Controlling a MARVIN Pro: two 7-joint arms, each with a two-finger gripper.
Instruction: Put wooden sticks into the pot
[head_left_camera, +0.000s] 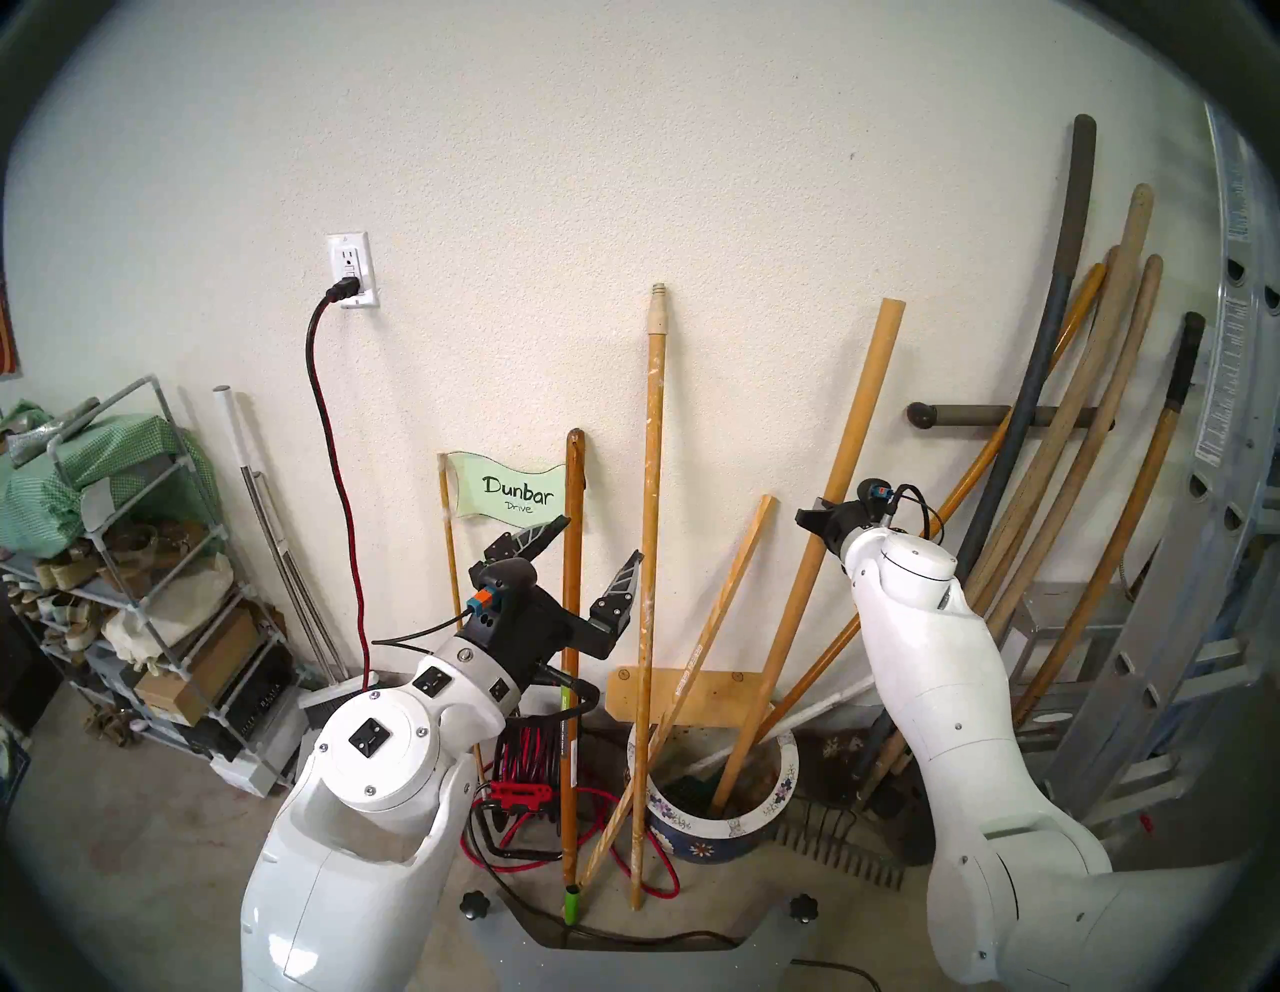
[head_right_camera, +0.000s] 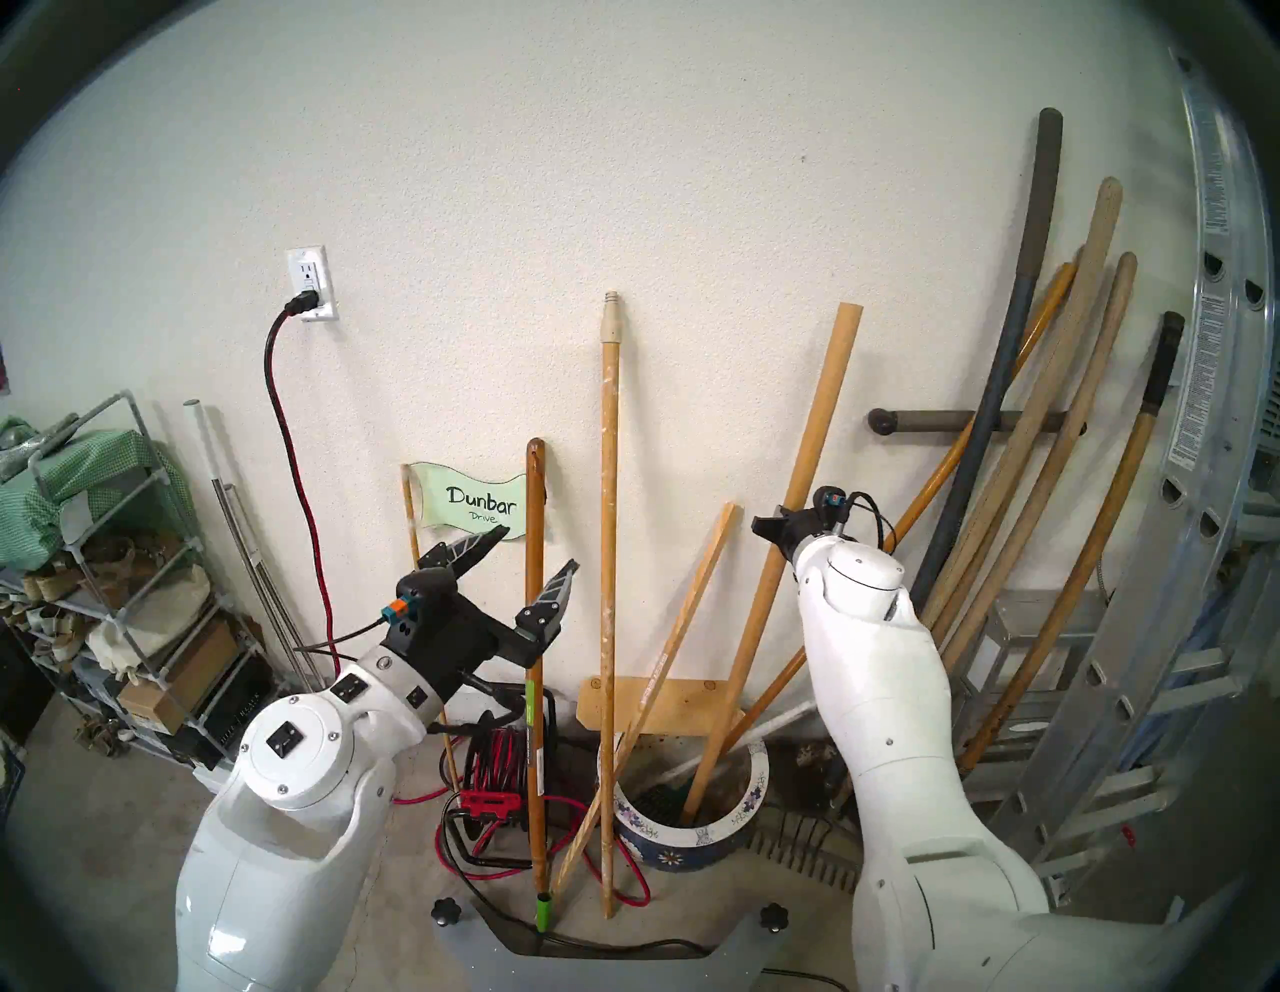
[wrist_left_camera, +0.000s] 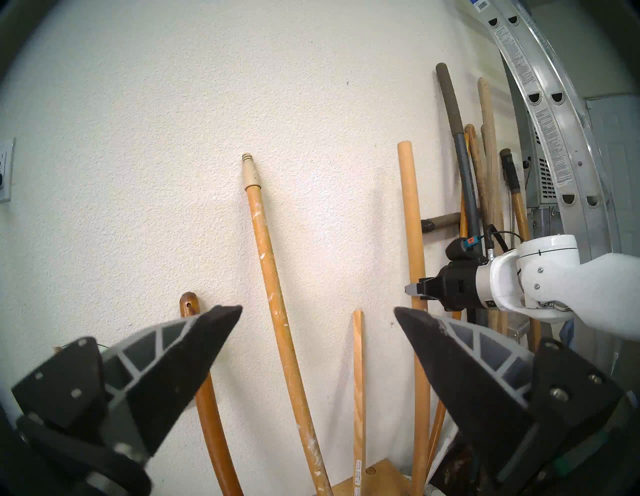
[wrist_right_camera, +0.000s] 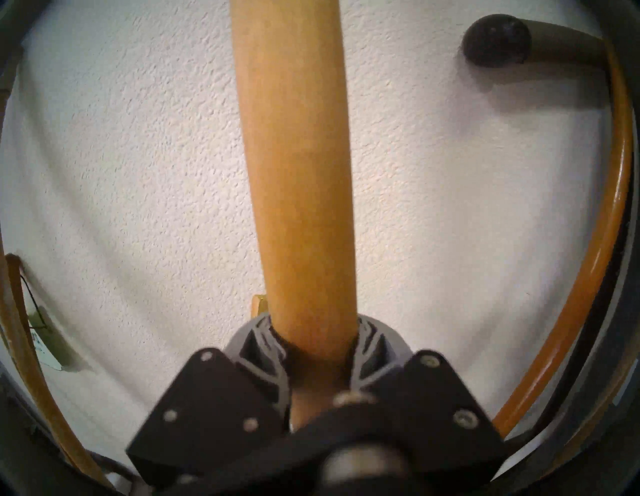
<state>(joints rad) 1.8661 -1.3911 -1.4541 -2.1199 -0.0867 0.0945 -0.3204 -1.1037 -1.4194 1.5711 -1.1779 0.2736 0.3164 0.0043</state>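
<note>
We see even, soft daylight on the white wall (head_left_camera: 623, 173), with no glare. Shadows are faint: the poles cast pale, short ones on the wall, and the wall peg (wrist_right_camera: 498, 43) casts a darker one below it. All four views show fisheye bending, so the ladder (head_right_camera: 1205, 360) curves at the edge, and a dark rim surrounds each picture. In the right wrist view, the right end effector (wrist_right_camera: 311, 343) and the dowel (wrist_right_camera: 298, 173) appear soft and blurred.
</note>
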